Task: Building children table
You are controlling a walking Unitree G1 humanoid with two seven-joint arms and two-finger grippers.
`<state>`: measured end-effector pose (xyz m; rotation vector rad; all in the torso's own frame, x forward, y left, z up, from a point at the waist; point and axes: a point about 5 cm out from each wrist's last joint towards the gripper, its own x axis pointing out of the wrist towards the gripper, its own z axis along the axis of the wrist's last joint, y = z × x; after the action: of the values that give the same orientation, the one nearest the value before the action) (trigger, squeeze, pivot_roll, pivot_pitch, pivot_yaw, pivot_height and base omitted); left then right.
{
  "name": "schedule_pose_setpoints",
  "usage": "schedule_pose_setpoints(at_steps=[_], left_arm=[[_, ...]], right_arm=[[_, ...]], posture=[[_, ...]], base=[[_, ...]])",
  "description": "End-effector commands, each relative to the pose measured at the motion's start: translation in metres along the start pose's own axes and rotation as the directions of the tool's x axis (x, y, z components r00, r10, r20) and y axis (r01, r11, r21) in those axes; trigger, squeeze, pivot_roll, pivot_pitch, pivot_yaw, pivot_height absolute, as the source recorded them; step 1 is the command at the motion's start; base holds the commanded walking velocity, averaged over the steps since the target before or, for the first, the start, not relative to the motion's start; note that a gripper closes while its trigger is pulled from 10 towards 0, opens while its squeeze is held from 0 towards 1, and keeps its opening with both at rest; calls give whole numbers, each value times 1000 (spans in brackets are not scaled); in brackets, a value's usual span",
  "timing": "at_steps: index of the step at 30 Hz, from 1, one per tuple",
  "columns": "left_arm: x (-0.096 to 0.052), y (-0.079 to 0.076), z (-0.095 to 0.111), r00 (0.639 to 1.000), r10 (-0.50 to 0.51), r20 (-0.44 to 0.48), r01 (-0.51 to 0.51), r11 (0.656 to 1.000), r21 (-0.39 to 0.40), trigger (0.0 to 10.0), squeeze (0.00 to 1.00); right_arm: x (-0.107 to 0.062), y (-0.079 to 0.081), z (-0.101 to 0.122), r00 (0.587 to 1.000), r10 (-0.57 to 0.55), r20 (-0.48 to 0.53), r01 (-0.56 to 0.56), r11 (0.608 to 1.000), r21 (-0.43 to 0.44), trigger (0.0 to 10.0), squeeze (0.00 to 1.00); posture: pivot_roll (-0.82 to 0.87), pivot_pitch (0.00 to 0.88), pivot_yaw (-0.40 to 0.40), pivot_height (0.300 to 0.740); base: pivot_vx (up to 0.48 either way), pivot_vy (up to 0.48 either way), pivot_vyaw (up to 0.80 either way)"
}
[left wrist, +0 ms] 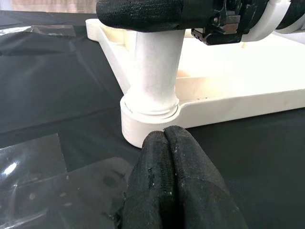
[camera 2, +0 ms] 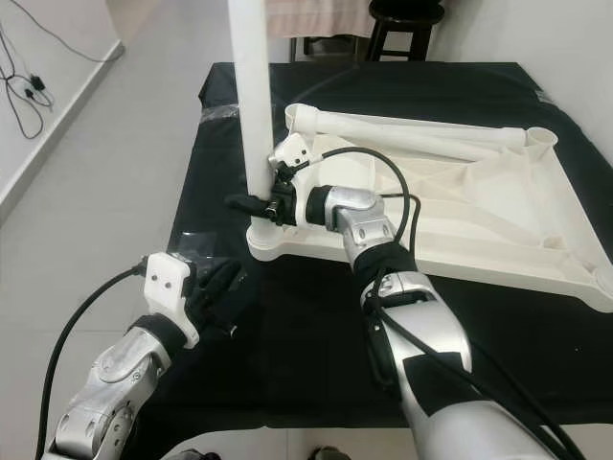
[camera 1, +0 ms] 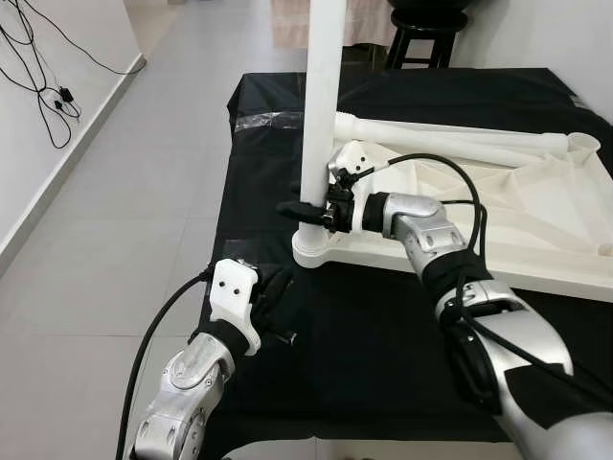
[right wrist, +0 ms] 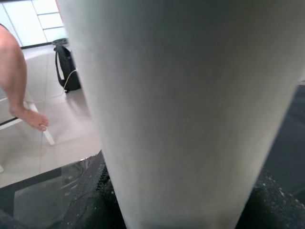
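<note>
The white plastic table top point(camera 1: 498, 206) lies upside down on a black cloth point(camera 1: 383, 326), its ribbed underside facing up and a round socket at each corner. 1 white leg point(camera 1: 321, 105) stands upright in the corner socket nearest the right gripper point(camera 1: 308, 211), rising past the top of the head views; a 2nd white leg point(camera 1: 450, 134) lies flat across the far edge of the top, beyond that gripper. The right gripper's 2 black fingers point(left wrist: 143, 14) clamp the upright leg low on its shaft, just above the socket collar, 1 finger on each side, with the silver forearm reaching in over the table top. In the right wrist view the leg point(right wrist: 186, 105) sits tight between the finger pads. The left gripper point(left wrist: 167, 143) hovers over the cloth just beside the same corner, below and to the left of the right gripper, its 2 fingers pressed together and holding nothing. A crumpled sheet of clear plastic point(left wrist: 43, 176) lies on the cloth next to the left gripper. A person's bare foot point(right wrist: 31, 117) is raised off the tiled floor beyond the leg in the right wrist view.
</note>
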<state>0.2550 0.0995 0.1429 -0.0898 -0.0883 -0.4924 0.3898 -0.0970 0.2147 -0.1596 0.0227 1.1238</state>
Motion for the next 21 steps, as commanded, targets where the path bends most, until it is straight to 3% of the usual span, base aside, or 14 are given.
schedule_pose_setpoints(at_steps=[1,7,11,13,14,15,16,17,18,19,20,21], left_arm=[[-2,-1,-1,1000,5,1,-5,1000,7,10000,0],[-3,0,-1,1000,7,1,-7,1000,8,10000,0],[-6,2,-1,1000,9,-1,-9,1000,9,10000,0],[-7,2,-1,1000,8,-4,-8,1000,10,10000,0],[-7,2,-1,1000,8,-4,-8,1000,10,10000,0],[-8,3,-1,1000,8,-5,-8,1000,13,10000,0],[-8,3,-1,1000,8,-5,-8,1000,13,10000,0],[-8,4,0,1000,8,-6,-8,1000,14,10000,0],[-8,5,0,1000,7,-8,-7,1000,18,10000,0],[-8,5,0,1000,7,-8,-7,1000,18,10000,0],[-8,6,-1,1000,7,-10,-7,1000,20,10000,0],[-8,7,-1,1000,7,-12,-6,1000,22,10000,0]], right_arm=[[2,3,-6,1000,26,-1,-26,999,41,0,0],[-4,1,-12,1000,-5,-4,5,999,42,0,0],[-20,-5,-35,977,-213,-26,213,977,17,0,0],[-27,-6,-52,916,-396,-61,399,916,46,0,0],[-27,-6,-52,916,-396,-61,399,916,46,0,0],[-30,-5,-64,825,-559,-81,565,822,72,0,0],[-30,-5,-64,825,-559,-81,565,822,72,0,0],[-27,16,-82,771,-627,-108,636,760,134,0,0],[-28,33,-90,717,-687,-118,697,705,135,0,0],[-28,33,-90,717,-687,-118,697,705,135,0,0],[-29,43,-93,681,-722,-122,732,668,132,0,0],[-25,46,-90,693,-714,-103,721,683,116,0,0]], posture=[[45,142,-22,740],[47,140,-20,740],[46,140,-17,740],[51,140,-18,740],[51,140,-18,740],[57,142,-20,740],[57,142,-20,740],[50,155,-12,740],[55,153,-2,740],[55,153,-2,740],[51,147,-1,740],[37,135,11,740]], base=[[0,0,0],[0,0,0],[0,0,0],[0,0,0],[0,0,0],[0,0,0],[0,0,0],[0,0,0],[0,0,0],[0,0,0],[0,0,0],[0,0,0]])
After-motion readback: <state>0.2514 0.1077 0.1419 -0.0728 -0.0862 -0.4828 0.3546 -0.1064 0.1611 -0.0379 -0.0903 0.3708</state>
